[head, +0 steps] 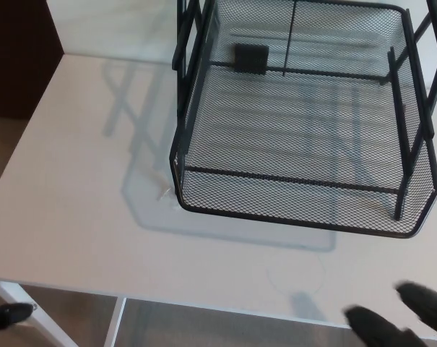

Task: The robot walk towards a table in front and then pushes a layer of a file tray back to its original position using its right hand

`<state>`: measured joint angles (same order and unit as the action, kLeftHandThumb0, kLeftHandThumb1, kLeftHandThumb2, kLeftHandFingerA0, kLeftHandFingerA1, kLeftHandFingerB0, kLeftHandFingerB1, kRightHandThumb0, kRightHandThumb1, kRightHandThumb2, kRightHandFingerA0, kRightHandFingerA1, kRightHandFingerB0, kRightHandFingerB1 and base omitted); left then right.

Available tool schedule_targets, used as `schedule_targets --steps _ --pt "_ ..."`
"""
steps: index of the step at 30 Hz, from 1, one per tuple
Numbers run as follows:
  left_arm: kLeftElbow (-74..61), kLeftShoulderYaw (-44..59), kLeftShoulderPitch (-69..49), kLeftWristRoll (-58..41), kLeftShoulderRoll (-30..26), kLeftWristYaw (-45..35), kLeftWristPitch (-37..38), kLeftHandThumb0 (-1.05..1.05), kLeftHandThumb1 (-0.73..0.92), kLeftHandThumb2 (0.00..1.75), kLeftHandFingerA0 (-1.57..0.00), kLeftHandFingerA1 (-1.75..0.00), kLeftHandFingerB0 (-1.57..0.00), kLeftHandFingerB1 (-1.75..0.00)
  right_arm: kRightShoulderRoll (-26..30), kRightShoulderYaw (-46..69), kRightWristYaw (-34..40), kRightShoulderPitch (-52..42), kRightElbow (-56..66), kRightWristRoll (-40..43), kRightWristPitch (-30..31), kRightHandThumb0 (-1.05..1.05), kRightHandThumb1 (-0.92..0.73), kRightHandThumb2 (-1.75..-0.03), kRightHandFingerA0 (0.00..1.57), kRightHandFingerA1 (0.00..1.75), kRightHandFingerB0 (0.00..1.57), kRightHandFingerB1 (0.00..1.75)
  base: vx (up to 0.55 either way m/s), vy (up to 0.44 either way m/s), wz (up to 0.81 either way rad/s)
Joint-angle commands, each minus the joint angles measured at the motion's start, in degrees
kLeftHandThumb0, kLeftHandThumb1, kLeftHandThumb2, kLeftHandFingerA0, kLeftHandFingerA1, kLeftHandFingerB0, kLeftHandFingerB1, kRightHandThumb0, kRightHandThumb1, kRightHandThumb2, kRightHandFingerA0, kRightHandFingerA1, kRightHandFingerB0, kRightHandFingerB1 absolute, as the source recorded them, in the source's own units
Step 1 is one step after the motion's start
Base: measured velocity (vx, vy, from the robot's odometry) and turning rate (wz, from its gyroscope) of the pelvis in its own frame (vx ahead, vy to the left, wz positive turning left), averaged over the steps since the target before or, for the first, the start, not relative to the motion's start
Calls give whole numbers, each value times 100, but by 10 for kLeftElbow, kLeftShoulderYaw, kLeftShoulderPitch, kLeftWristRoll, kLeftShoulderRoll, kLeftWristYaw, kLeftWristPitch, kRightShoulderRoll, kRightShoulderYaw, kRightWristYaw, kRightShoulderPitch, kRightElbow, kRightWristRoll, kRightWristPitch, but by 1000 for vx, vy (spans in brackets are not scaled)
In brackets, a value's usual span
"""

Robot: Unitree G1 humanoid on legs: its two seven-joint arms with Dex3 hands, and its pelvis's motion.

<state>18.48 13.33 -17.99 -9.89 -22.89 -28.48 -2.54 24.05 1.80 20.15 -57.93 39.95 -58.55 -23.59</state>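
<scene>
Head view: black mesh file tray (297, 137) on the white table (81, 188), upper right of frame. Its extended layer juts toward the robot, long axis running front to back, front rim overhanging the tabletop. Right hand (402, 322) at the bottom right edge, near the table's front edge, clear of the tray; only two finger tips show, apart, holding nothing. Small black tag (251, 58) on the tray's rear mesh.

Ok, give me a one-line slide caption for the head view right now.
Black mesh file tray on a white table, the right hand's fingertips just showing at the bottom edge.
</scene>
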Motion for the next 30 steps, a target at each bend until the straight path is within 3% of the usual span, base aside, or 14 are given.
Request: schedule_targets --steps 1,5,6,11,18,19,20,22,23,24,25,26,27,30 --pt "-24 3 -106 8 -15 -36 75 -30 46 63 -50 -46 -41 -42 33 130 59 -103 -213 302 -182 -30 -26 -83 1 51 0 48 0 0 0" --pt "-37 -2 -143 24 -22 -33 95 -34 43 62 -46 -43 -37 -40 34 116 32 -81 -285 335 -196 -29 -30 -85 0 50 0 47 0 0 0" --pt "-38 -6 -151 34 -25 -30 105 -24 49 55 -48 -38 -39 -35 33 110 16 -72 -308 352 -195 -29 -32 -86 0 51 0 48 0 0 0" --pt "-29 -14 -167 50 -26 -20 136 -36 43 63 -38 -42 -34 -40 28 95 -28 -31 -375 394 -194 -29 -36 -89 2 51 0 48 0 0 0" --pt "-5 -14 -162 45 -30 -21 136 -39 41 63 -35 -42 -32 -40 -2 78 -133 -6 -415 503 -130 -31 -46 -96 6 54 0 49 0 0 0" --pt "-4 -14 -161 45 -31 -20 134 -40 41 64 -35 -42 -32 -40 -4 77 -149 3 -425 517 -121 -51 -60 -57 11 45 8 30 0 0 0" --pt "-2 -14 -160 45 -32 -20 134 -40 41 64 -35 -42 -31 -40 -8 79 -168 6 -422 534 -99 -49 -42 -83 0 49 0 39 0 0 0" --pt "7 -14 -155 43 -32 -23 139 -40 41 64 -36 -43 -31 -40 -16 81 -187 17 -430 560 -85 -47 -42 -84 0 49 0 41 0 0 0" --pt "13 -13 -152 40 -33 -24 138 -40 41 63 -36 -43 -31 -40 -21 82 -191 25 -441 565 -84 -50 -61 -58 8 43 9 30 0 0 0" --pt "16 -13 -151 40 -33 -25 137 -40 41 63 -35 -43 -31 -40 -24 84 -196 28 -442 570 -74 -50 -62 -59 8 43 9 29 0 0 0" --pt "17 -11 -150 37 -33 -25 134 -38 41 63 -35 -42 -32 -40 -29 87 -207 32 -439 582 -55 -46 -43 -84 1 49 0 41 0 0 0" --pt "14 -11 -151 35 -32 -25 131 -38 41 63 -35 -42 -32 -40 -31 88 -211 33 -438 588 -49 -46 -43 -84 1 49 0 41 0 0 0" --pt "19 -9 -147 32 -33 -29 131 -38 42 63 -33 -42 -31 -40 -37 89 -221 49 -456 601 -51 -53 -60 -62 7 43 7 30 0 0 0" --pt "19 -9 -144 33 -35 -28 130 -38 42 64 -34 -43 -31 -40 -44 90 -228 66 -465 600 -34 -46 -61 -58 9 41 7 29 0 0 0"
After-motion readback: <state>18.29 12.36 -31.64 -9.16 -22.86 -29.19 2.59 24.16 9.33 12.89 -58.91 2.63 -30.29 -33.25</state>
